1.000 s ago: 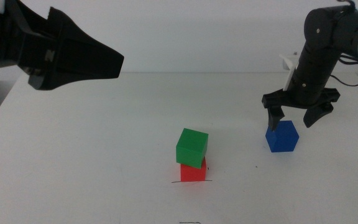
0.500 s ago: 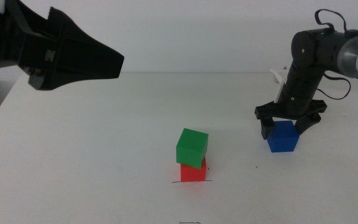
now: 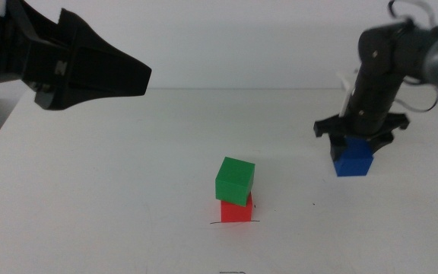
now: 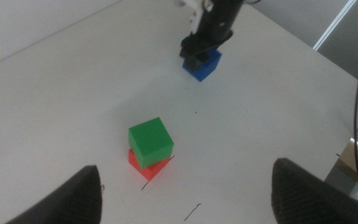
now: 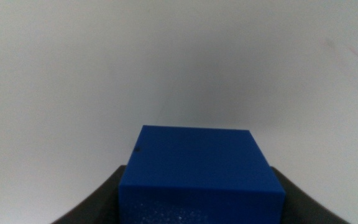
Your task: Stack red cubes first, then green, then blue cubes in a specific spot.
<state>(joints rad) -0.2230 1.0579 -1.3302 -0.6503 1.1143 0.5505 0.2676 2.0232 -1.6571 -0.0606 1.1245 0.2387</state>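
Note:
The green cube sits on the red cube, turned a little askew, at the table's middle front. The red cube stands on a thin black pen line, the specific spot. Farther right, my right gripper comes down from above and is shut on the blue cube, with a dark jaw pressed to each side; the lower middle of the right wrist view is filled by the blue cube. My left gripper hangs open and high over the table's left, with the green cube and red cube below it.
A second short pen mark lies in front of the stack on the white table. A tiny black dot sits between the stack and the blue cube. The left arm's dark body fills the upper left.
My right gripper came down around the blue cube and shut on it. The cube has shifted slightly right and up. The left arm and the stack have not moved.

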